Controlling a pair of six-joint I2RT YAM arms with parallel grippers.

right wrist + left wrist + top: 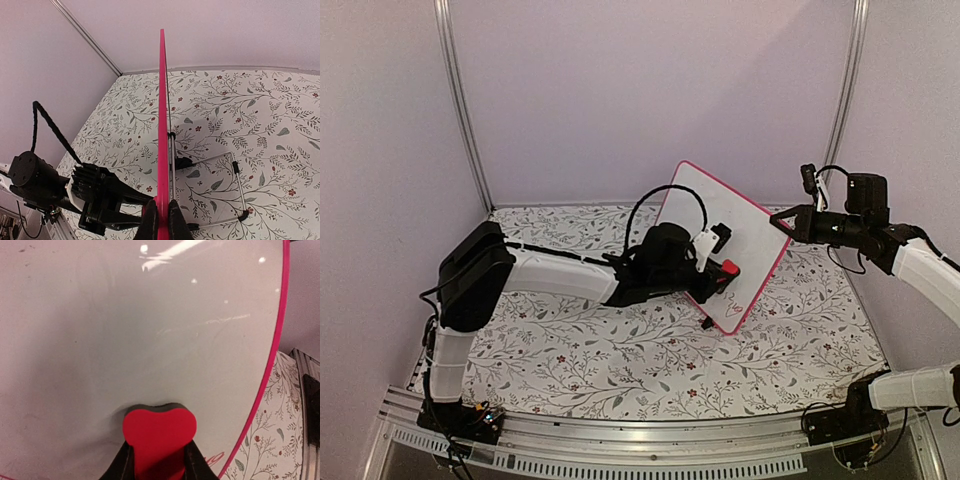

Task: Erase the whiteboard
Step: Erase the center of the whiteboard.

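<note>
Where pale walls [650, 90] meet, the floral tabletop [570, 350] apparently bears the whiteboard [745, 215].

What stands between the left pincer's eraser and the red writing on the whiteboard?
Nothing visible. The eraser, held in the left pincer, sits against the whiteboard, and the red writing lies just beside it near the lower frame, with only bare board between.
</note>
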